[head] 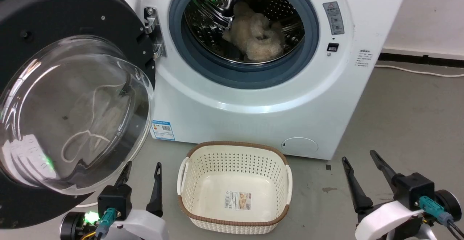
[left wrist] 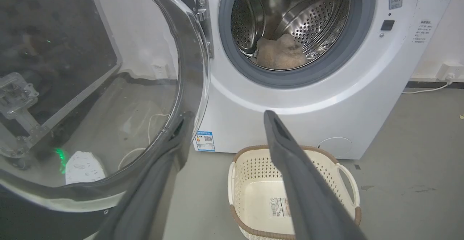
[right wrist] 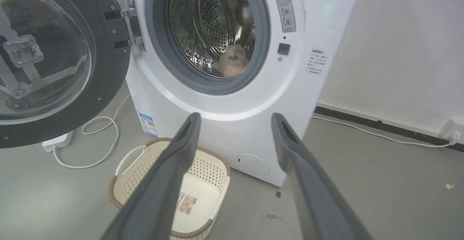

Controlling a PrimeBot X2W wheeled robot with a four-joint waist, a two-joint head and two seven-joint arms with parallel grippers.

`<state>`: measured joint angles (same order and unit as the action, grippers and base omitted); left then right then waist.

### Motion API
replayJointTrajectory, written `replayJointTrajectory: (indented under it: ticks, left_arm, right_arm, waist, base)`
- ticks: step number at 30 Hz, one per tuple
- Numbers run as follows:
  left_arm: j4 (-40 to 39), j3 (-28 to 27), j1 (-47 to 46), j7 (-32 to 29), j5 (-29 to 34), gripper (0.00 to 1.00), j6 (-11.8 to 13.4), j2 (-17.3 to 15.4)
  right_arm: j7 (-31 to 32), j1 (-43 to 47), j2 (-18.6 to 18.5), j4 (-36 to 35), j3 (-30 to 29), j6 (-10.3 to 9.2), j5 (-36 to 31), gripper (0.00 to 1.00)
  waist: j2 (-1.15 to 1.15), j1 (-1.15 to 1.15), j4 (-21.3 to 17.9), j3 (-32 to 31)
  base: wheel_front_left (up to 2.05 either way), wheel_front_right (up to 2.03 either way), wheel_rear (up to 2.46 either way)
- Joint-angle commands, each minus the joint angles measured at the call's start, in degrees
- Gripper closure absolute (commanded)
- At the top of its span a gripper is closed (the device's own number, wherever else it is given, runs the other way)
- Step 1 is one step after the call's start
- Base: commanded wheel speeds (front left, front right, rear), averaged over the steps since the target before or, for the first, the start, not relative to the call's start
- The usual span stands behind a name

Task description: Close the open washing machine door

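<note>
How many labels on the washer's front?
3: a grey warning label right of the drum opening, a small text label near the right edge, a blue label at lower left. The open washing machine door could hide more.

My left gripper (head: 143,165) looks matt dark plastic. The washing machine door (head: 72,113) is glossy clear glass ringed matt black; the drum (head: 214,4) shiny perforated metal; the basket (head: 235,145) plastic.

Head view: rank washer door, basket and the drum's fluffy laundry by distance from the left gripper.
1. washing machine door, just left of the left gripper
2. laundry basket, on its right
3. fluffy beige laundry, in the drum
</note>
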<state>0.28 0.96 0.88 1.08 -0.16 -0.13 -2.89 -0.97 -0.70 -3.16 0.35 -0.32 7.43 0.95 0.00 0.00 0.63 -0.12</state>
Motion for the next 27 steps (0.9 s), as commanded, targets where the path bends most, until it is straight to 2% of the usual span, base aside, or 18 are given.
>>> replayJointTrajectory:
  ticks: [1, 6, 15, 27]
  left_arm:
    - [-0.1, 0.2, -0.3, 0.6, 0.2, 0.0, 0.1, -0.2]
    - [-0.1, 0.7, -0.3, 1.0, 0.2, 0.0, 0.0, -0.2]
    - [0.1, 2.1, -0.4, 2.4, 0.2, 0.0, -0.1, -0.6]
    - [-1.5, 2.3, 0.4, 3.8, 0.0, 0.0, 1.3, -1.2]
  right_arm:
    - [-0.7, 0.6, 0.0, -0.1, -0.1, 0.01, 0.4, 0.0]
    - [-1.2, 0.8, -0.1, -0.2, -0.1, 0.01, 0.5, 0.0]
    - [-2.5, 1.6, -0.4, 0.0, 1.1, 0.01, 0.7, 0.0]
    - [-3.9, 0.0, -1.5, 1.2, 4.5, 0.02, 1.5, 0.0]
  waist:
    - [0.0, 0.0, 0.3, -0.1]
    - [0.0, 0.0, 1.3, -0.2]
    - [0.0, 0.0, 5.5, -0.9]
    - [0.0, 0.0, 8.8, -0.4]
  base:
    - [0.0, 0.0, 0.0]
    - [0.0, 0.0, 0.0]
    - [0.0, 0.0, 0.0]
    - [0.0, 0.0, 0.0]
